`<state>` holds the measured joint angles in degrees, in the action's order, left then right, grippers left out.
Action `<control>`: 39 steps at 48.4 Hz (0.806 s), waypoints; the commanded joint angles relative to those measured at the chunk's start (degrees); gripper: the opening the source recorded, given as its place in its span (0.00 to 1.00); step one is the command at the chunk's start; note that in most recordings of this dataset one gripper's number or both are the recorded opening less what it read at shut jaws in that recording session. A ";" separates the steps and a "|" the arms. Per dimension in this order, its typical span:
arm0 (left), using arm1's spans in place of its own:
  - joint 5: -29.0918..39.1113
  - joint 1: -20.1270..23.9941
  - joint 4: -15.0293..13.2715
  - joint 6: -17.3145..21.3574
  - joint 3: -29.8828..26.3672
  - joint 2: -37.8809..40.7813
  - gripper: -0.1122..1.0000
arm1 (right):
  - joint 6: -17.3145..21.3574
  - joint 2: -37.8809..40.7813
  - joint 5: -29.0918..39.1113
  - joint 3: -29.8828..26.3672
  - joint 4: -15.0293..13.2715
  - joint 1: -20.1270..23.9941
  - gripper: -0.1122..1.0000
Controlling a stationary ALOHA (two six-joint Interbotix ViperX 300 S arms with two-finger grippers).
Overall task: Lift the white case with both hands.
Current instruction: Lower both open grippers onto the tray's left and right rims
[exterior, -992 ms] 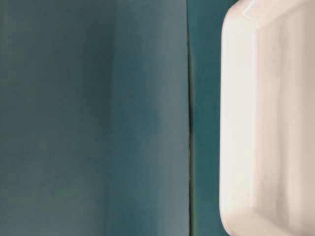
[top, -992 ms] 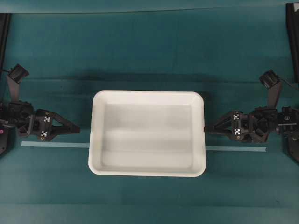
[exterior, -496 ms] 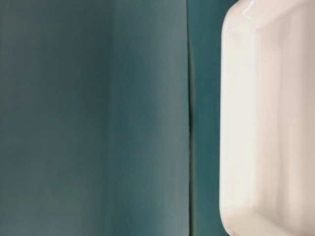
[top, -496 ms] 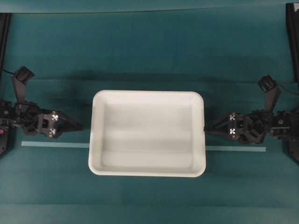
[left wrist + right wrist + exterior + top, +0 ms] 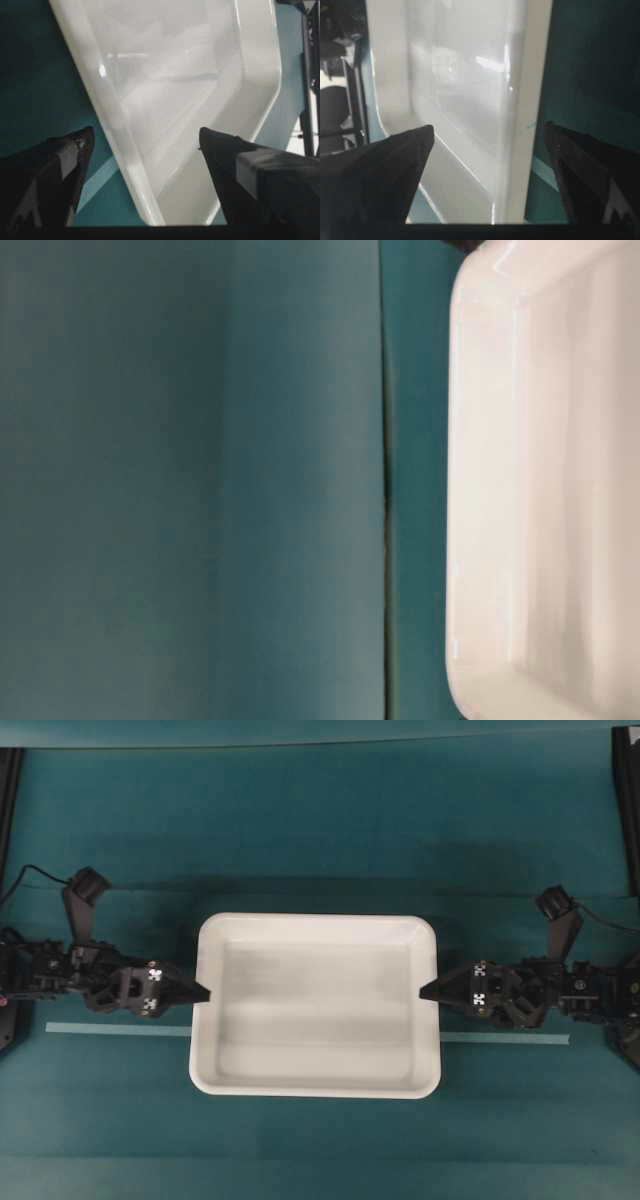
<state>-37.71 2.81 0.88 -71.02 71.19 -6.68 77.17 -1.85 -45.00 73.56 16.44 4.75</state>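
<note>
The white case (image 5: 315, 1005) lies flat, mouth up, on the teal table (image 5: 320, 830), its long axis running between the arms, with the left gripper (image 5: 200, 992) and right gripper (image 5: 428, 990) spread wide, each straddling a short-side rim, gripping nothing.

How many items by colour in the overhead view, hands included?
White: 1, the white case
Black: 2, the left hand and the right hand
Pale: 1, the tape strip on the table
Total: 4
</note>
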 commanded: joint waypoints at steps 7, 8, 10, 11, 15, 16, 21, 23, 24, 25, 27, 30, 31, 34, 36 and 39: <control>-1.05 -0.44 0.09 0.18 -1.32 2.90 0.92 | 0.35 1.67 -0.70 -0.79 0.09 0.09 0.94; -1.05 -0.44 0.18 0.18 -1.14 2.90 0.92 | 0.44 1.67 -0.70 -0.79 0.18 0.00 0.94; -1.23 -0.35 0.09 0.18 -0.88 2.81 0.92 | 0.53 1.76 -0.70 -0.88 0.18 0.09 0.94; -1.32 -0.35 0.18 0.18 -0.70 2.81 0.92 | 0.53 1.67 -0.70 -0.79 0.18 0.09 0.94; -1.58 -0.44 0.09 0.18 -0.18 2.46 0.92 | 0.53 1.85 -0.70 -1.05 0.18 0.00 0.94; -1.67 -0.35 0.09 0.18 -0.18 2.46 0.92 | 0.53 1.93 -0.70 -1.05 0.09 0.00 0.94; -1.67 -0.44 0.18 0.18 -0.18 2.46 0.92 | 0.53 2.29 -0.70 -1.23 0.18 0.00 0.94; -1.67 -0.53 0.09 0.18 -0.09 2.46 0.92 | 0.53 2.37 -0.70 -1.32 0.18 0.00 0.94; -1.67 -0.44 0.18 0.18 -0.18 2.46 0.92 | 0.53 2.37 -0.70 -1.32 0.26 0.00 0.94; -1.67 -0.53 0.09 0.18 -0.09 2.37 0.92 | 0.53 2.37 -0.62 -1.32 0.35 0.00 0.94; -1.67 -0.53 0.18 0.18 0.00 2.37 0.92 | 0.53 2.37 -0.62 -1.32 0.70 0.00 0.94; -1.67 -0.70 0.09 0.18 0.09 2.37 0.92 | 0.53 2.37 -0.70 -1.41 1.23 0.00 0.94; -1.67 -0.79 0.09 0.18 0.09 2.46 0.92 | 0.62 2.37 -0.62 -1.41 1.32 0.00 0.94; -1.67 -0.97 0.18 0.18 0.26 2.37 0.92 | 0.70 2.37 -0.62 -1.41 1.32 0.00 0.94; -1.67 -1.14 0.18 0.18 0.26 2.37 0.92 | 0.97 2.29 -0.62 -1.32 1.32 0.00 0.93; -1.67 -1.23 0.09 0.18 0.35 2.29 0.92 | 1.49 2.29 -0.62 -1.23 1.32 0.00 0.93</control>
<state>-38.85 1.85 0.88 -71.02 71.72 -4.92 78.40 -0.97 -45.09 72.86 17.58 4.66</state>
